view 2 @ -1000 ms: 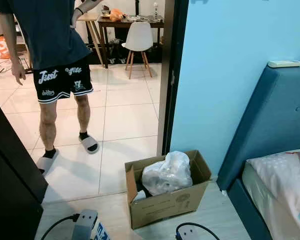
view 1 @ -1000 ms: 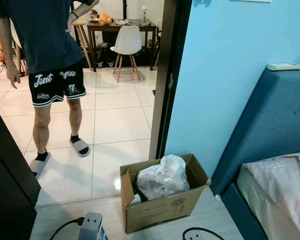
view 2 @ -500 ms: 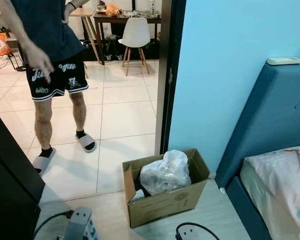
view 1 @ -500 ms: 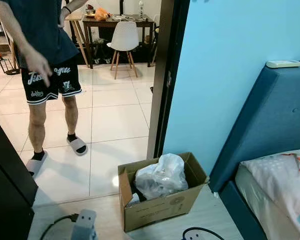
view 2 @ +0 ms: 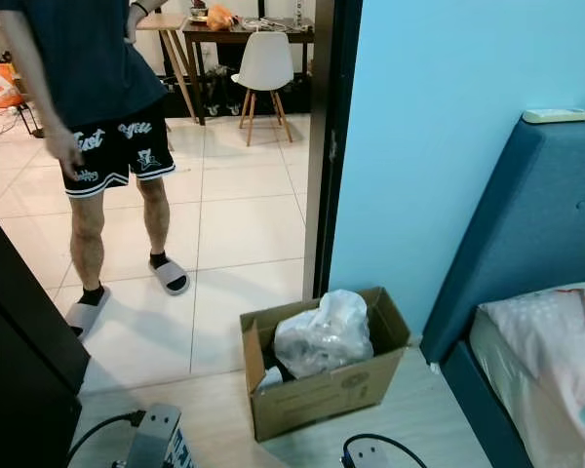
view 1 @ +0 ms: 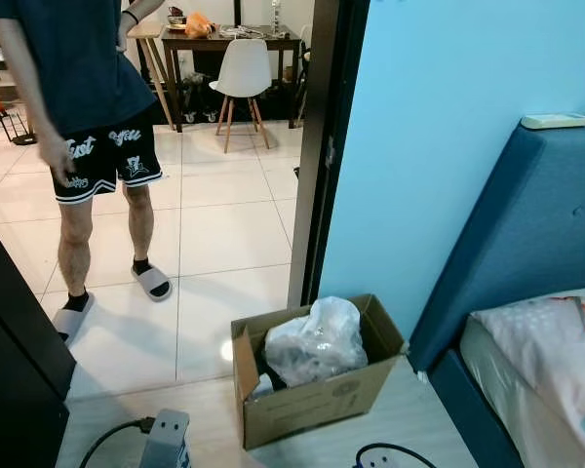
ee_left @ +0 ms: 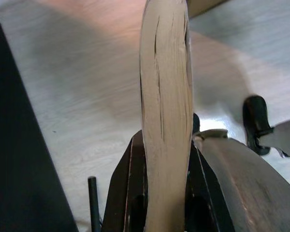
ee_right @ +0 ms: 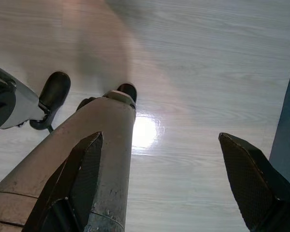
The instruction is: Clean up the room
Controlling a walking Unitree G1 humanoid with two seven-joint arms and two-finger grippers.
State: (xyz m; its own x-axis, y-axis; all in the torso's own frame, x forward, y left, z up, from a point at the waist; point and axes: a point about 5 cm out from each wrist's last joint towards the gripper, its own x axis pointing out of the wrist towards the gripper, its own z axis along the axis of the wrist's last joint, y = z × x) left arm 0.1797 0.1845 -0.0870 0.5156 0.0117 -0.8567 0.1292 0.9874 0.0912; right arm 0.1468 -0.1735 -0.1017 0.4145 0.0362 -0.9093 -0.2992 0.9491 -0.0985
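Left gripper clamps a thick closed book with cream page edges; right gripper hangs wide apart, empty, above pale wood floor.

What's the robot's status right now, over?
Left gripper shut on a book; right gripper open, empty. Cardboard box ahead on floor, holding plastic bag. Person standing beyond the doorway.

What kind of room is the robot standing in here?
Most likely a bedroom in a home: a bed with a blue padded headboard and patterned bedding, beside a doorway onto a tiled room with a white chair at a dark table.
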